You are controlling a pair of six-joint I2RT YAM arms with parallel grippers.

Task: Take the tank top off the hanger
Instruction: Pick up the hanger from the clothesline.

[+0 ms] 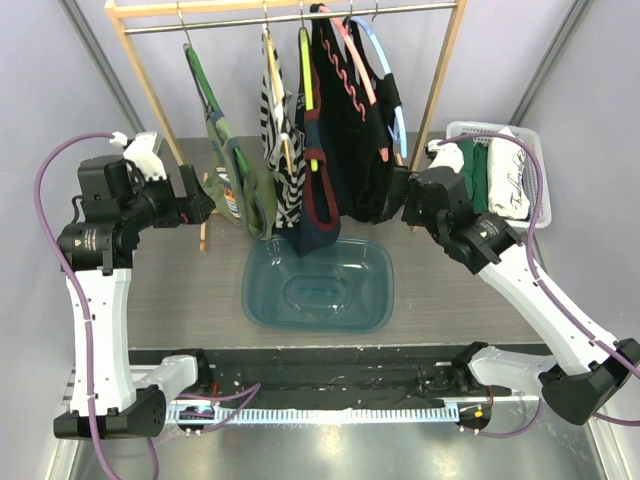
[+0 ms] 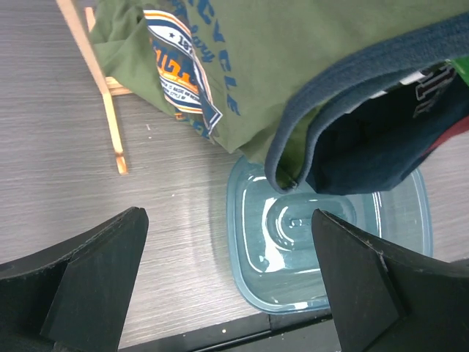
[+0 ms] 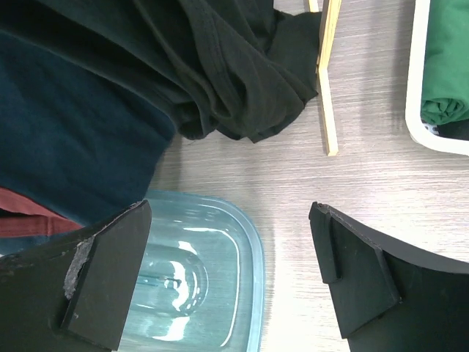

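Observation:
Several tank tops hang on hangers from the rack's rail (image 1: pixel 300 20): an olive green one (image 1: pixel 235 170) (image 2: pixel 293 51) at the left, a striped one (image 1: pixel 280 140), a navy one with red trim (image 1: pixel 318 200) (image 2: pixel 381 139) (image 3: pixel 66 139), and a black one (image 1: pixel 355 130) (image 3: pixel 220 66). My left gripper (image 1: pixel 205 205) (image 2: pixel 226 220) hovers open just left of the green top, holding nothing. My right gripper (image 1: pixel 400 200) (image 3: pixel 229 209) is open too, empty, close to the right side of the black top.
A translucent blue tub (image 1: pixel 250 290) (image 2: pixel 238 242) (image 3: pixel 253 249) lies on the table under the hanging tops. A white basket (image 1: pixel 530 150) (image 3: pixel 414 88) with folded clothes stands at the right. The wooden rack's feet (image 2: pixel 110 110) (image 3: pixel 326 88) rest near each gripper.

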